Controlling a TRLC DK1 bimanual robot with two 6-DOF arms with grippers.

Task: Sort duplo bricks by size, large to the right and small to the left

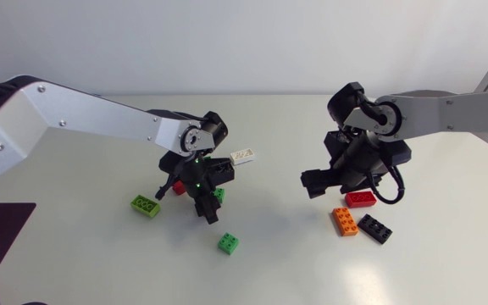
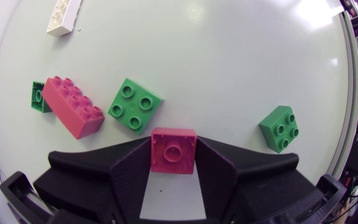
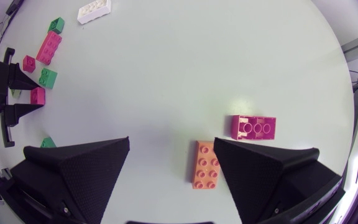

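The white brick (image 1: 243, 156) lies near the middle of the table, and the rest is easiest placed from it. Well away from it, toward the left arm's side, the left gripper (image 1: 207, 210) is closed on a small pink brick (image 2: 173, 150). Both fingers press its sides and its hollow underside faces the wrist camera. I can't tell whether it is lifted off the table. Between that gripper and the white brick lie a long pink brick (image 2: 73, 107) and a square green brick (image 2: 135, 105), close together but apart. A long green brick (image 1: 145, 205) sits farther from the white brick on the left arm's side. Another small green brick (image 1: 228, 243) lies past the gripper, nearer the table's front. Well away from the white brick on the right arm's side, the right gripper (image 3: 171, 142) stands with its fingers spread wide, holding nothing. An orange brick (image 3: 207, 163) lies by one of its fingers, with a red brick (image 1: 361, 199) and a black brick (image 1: 374, 228) near it.
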